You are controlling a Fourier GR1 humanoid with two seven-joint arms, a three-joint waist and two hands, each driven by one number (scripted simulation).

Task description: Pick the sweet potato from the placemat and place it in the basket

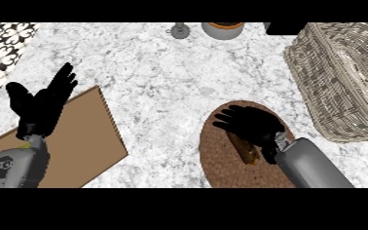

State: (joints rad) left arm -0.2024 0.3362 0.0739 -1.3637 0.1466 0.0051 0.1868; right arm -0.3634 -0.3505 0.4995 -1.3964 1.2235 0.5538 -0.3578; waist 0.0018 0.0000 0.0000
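Nearest the lower edge, two grey forearms are coming in. The right hand (250, 123) is lying over the round brown woven placemat (215, 161), its black fingers reaching out straight past the upper end of the orange-brown, elongated sweet potato (247, 151). The sweet potato is showing only partly, from under the palm towards the wrist; it appears to be lying on the mat, though I cannot tell whether it is lifting clear. The fingers are looking spread rather than closed around it.

At the view's left, the left hand (42, 102) is resting open, fingers straight and slightly fanned, pointing up and away, above the flat brown rectangular board (86, 146). It is touching nothing that I can make out.

Further out, the pale woven wicker basket (332, 83) is sitting at the right side of the white-grey marbled counter (158, 73), just beyond the placemat's far right edge. What shows of its inside is holding nothing.

At the far edge, a grey round pot with a brown rim (223, 29) and a small grey knobbed object (179, 30) are standing side by side; a black-and-white patterned thing (13, 44) is sitting at the far left.

Progress, as judged: the grasp is being made. Lifting, carrying right and away to the basket, and releasing are all remaining.
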